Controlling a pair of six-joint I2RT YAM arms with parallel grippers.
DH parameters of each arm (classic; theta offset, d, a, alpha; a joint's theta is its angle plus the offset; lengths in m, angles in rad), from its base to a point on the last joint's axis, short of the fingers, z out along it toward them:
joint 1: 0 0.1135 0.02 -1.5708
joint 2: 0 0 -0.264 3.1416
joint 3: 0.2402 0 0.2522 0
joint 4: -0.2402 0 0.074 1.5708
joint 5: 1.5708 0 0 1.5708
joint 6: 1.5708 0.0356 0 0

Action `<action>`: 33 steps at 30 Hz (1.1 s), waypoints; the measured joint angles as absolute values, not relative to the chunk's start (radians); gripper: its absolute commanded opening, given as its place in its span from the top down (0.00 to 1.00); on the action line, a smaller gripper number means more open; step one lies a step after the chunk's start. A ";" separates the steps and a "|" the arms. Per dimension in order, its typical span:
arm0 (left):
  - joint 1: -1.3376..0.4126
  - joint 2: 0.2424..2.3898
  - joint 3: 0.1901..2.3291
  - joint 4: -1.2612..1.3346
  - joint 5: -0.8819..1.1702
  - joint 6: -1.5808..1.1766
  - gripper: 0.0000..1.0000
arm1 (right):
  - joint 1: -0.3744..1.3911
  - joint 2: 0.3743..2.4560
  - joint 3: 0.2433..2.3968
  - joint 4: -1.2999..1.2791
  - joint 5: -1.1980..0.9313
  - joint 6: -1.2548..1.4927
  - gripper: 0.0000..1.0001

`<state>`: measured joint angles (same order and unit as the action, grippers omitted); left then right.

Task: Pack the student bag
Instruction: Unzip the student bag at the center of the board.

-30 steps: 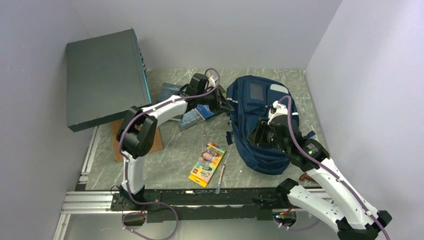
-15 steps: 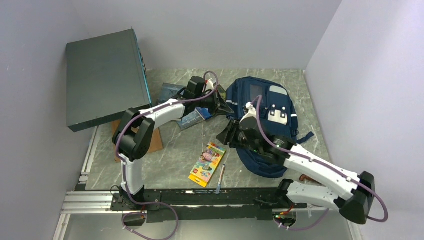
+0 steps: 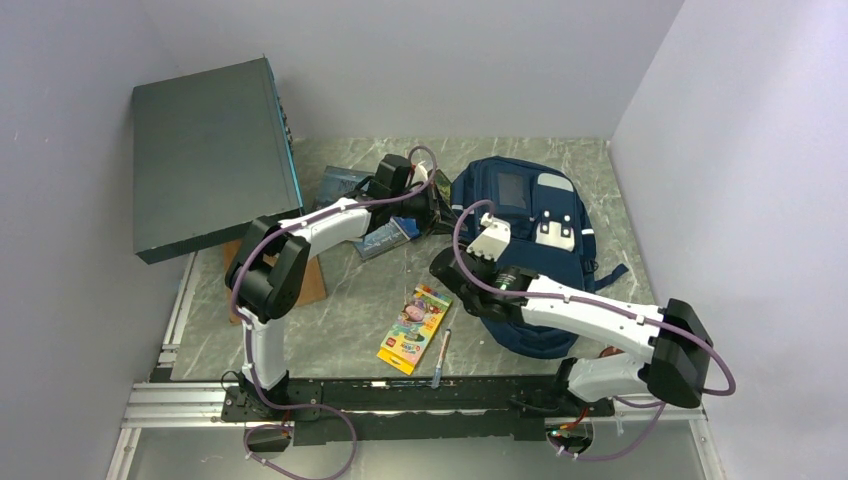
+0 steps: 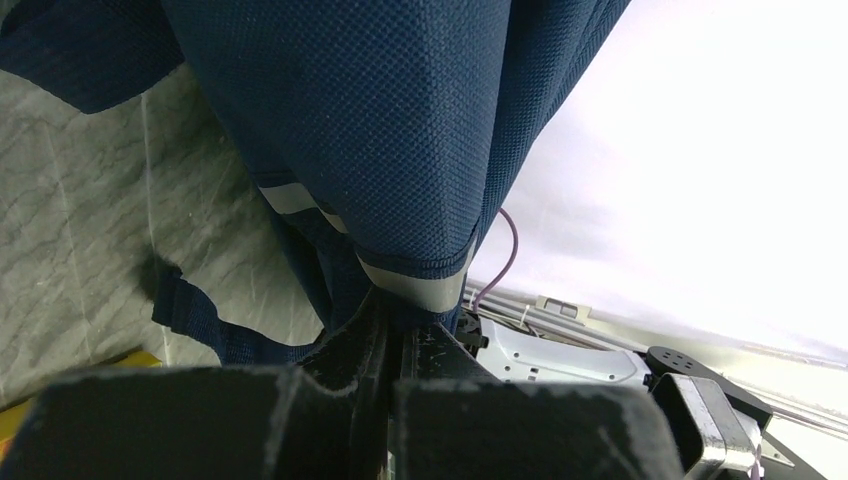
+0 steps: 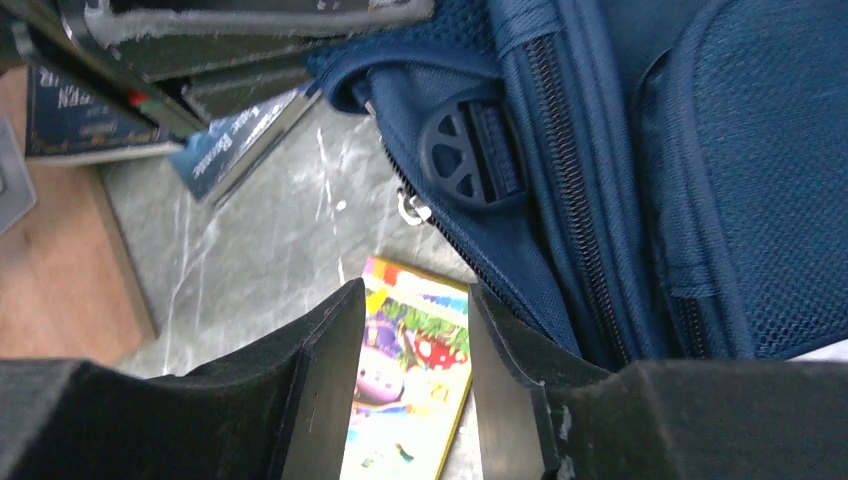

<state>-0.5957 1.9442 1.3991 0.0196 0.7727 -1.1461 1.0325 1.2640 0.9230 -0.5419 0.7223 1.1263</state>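
Observation:
The navy student bag (image 3: pixel 535 240) lies at the back right of the table, its pale patch facing up. My left gripper (image 3: pixel 438 206) is shut on the bag's left edge; in the left wrist view it (image 4: pixel 392 312) pinches blue fabric (image 4: pixel 400 150) at a grey stripe, and the fabric hangs lifted. My right gripper (image 3: pixel 446 266) is open and empty, hovering at the bag's left side. In the right wrist view its fingers (image 5: pixel 325 380) frame a colourful yellow box (image 5: pixel 410 390) on the table, beside the bag's zipper (image 5: pixel 560 130).
The colourful box (image 3: pixel 414 328) and a pen (image 3: pixel 441 358) lie near the front. Books (image 3: pixel 385 236) lie under the left arm, another (image 3: pixel 340 184) behind. A big dark flat box (image 3: pixel 210 155) leans at the back left above a wooden board (image 3: pixel 312 282).
My right arm has swung left, from over the bag's middle to its left side near the colourful box. My left gripper has stayed on the bag's edge.

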 measured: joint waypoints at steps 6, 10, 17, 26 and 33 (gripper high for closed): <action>-0.600 1.944 1.405 0.014 0.773 -1.149 1.00 | 1.044 1.288 0.926 -0.540 0.877 1.164 0.54; -0.606 1.944 1.412 0.022 0.776 -1.164 1.00 | 1.050 1.296 0.926 -0.520 0.952 1.170 0.51; -0.611 1.944 1.412 0.027 0.778 -1.175 1.00 | 1.052 1.328 0.926 -0.466 1.021 1.142 0.50; -0.619 1.944 1.427 0.004 0.767 -1.165 1.00 | 1.051 1.442 1.052 -0.696 1.107 1.367 0.53; -0.630 1.944 1.445 -0.036 0.751 -1.137 1.00 | 1.051 1.607 1.213 -1.084 1.173 1.734 0.69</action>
